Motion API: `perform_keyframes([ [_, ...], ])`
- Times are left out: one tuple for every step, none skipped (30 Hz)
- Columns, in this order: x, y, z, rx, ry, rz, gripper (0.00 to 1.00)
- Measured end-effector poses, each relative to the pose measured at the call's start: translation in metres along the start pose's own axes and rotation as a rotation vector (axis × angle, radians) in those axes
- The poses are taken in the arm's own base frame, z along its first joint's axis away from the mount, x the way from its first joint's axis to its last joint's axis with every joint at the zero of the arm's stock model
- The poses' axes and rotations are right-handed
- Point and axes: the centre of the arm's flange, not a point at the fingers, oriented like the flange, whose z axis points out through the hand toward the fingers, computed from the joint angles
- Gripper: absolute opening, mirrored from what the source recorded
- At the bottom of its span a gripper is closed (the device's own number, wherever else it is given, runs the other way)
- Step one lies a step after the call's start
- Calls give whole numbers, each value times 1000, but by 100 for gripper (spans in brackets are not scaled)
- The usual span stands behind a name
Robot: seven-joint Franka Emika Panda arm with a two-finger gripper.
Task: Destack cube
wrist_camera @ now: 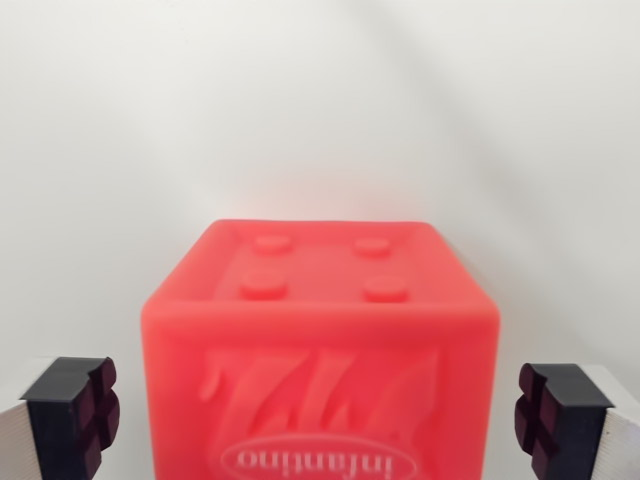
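Note:
A red soft cube [320,350] fills the lower middle of the wrist view. Its upper face carries several round studs, and its near face shows a raised zebra-stripe pattern and an upside-down "infantino" logo. My gripper [318,420] is open, with one dark fingertip [75,410] at the wrist view's left and the other fingertip at the wrist view's right. The cube sits between them with a gap on each side, touching neither pad. Anything beneath the cube is hidden from view.
A plain white surface [320,110] lies behind and around the cube, with only soft shadows on it.

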Motion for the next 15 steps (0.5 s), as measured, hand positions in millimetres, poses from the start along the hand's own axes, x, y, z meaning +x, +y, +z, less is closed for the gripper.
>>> perform_keyframes([
  [0, 0, -2, 0, 1, 0, 100],
  [0, 0, -5, 0, 1, 0, 100],
  [0, 0, -7, 0, 1, 0, 100],
  [0, 0, -10, 0, 1, 0, 100],
  [0, 0, -11, 0, 1, 0, 100],
  [0, 0, -14, 0, 0, 0, 100],
  [0, 0, -17, 0, 0, 0, 100],
  [0, 0, -20, 0, 0, 0, 100],
  [0, 0, -23, 0, 1, 0, 100],
  [0, 0, -27, 0, 2, 0, 100],
  [1, 0, -30, 0, 2, 0, 100],
  [0, 0, -34, 0, 2, 0, 100],
  [0, 0, -36, 0, 2, 0, 100],
  [0, 0, -40, 0, 3, 0, 100],
  [0, 0, -43, 0, 3, 0, 100],
])
